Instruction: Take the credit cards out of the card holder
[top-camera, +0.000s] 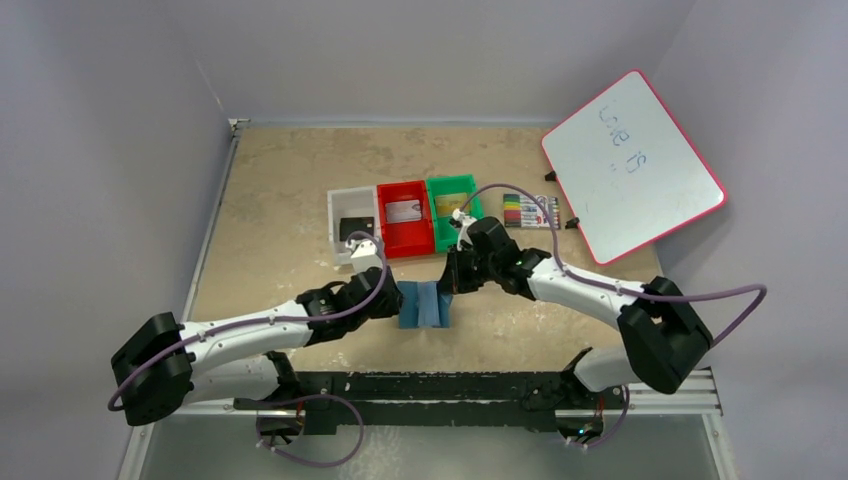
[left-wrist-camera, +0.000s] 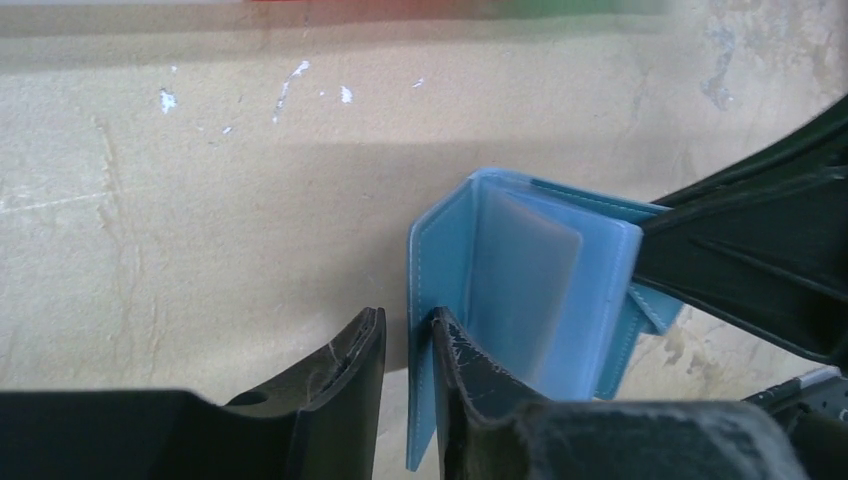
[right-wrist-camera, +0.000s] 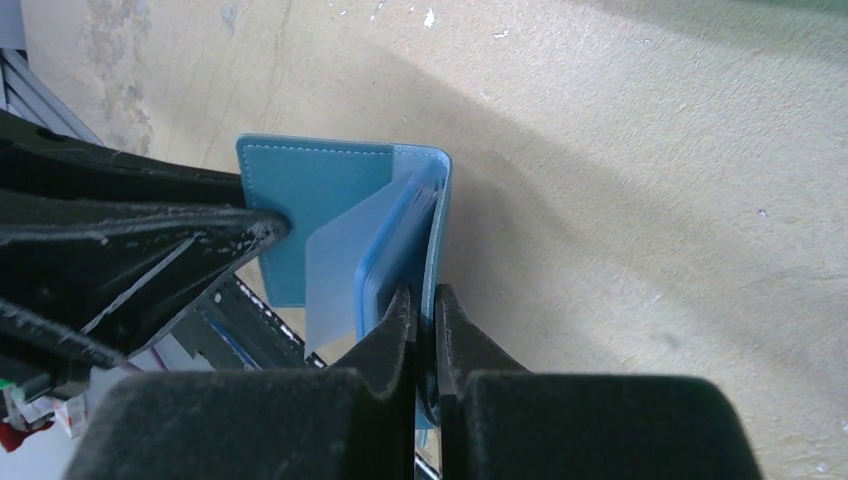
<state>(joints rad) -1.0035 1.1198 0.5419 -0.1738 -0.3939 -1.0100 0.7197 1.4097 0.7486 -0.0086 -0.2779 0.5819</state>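
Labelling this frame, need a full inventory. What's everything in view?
card holder: 1, teal, table centre, stood open between both hands
cards: 3, one per bin, black in white, grey in red, gold-looking in green
bins: 3, white, red, green, in a row beyond the card holder
marker pack: 1, multicoloured, right of the green bin
whiteboard: 1, white with pink rim, far right, tilted
table: 1, beige
arms: 2, black and white, left, right
left hand: 1, black, fingers either side of the left cover, small gap showing
right hand: 1, black, shut on the right cover
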